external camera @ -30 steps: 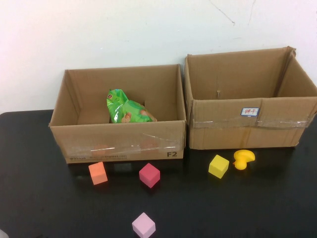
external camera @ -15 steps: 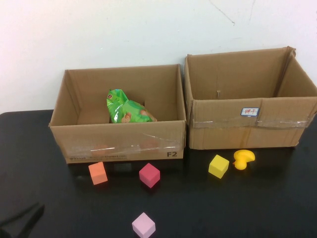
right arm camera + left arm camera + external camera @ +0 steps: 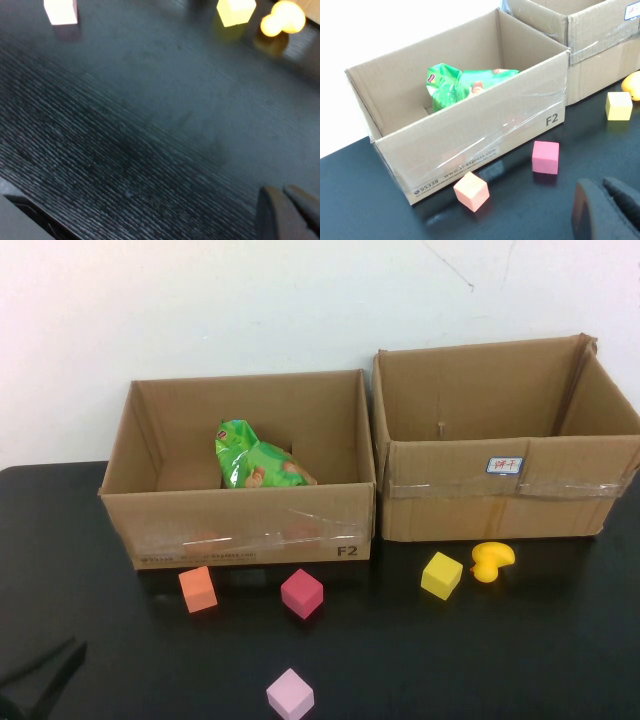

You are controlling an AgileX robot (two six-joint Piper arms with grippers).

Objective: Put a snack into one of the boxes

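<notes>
**Snack in the left box**

The crinkled green snack bag point(image 3: 256, 460) lies inside my left open cardboard box point(image 3: 240, 532); the right cardboard box point(image 3: 505, 495) stands just beside it. My left gripper point(image 3: 35, 680) hovers pressed together at the near left table edge; my right gripper point(image 3: 290, 212), also pressed together, hangs over bare black table point(image 3: 150, 130).

Green snack point(image 3: 255, 462) lies inside left box point(image 3: 240, 538)
</notes>
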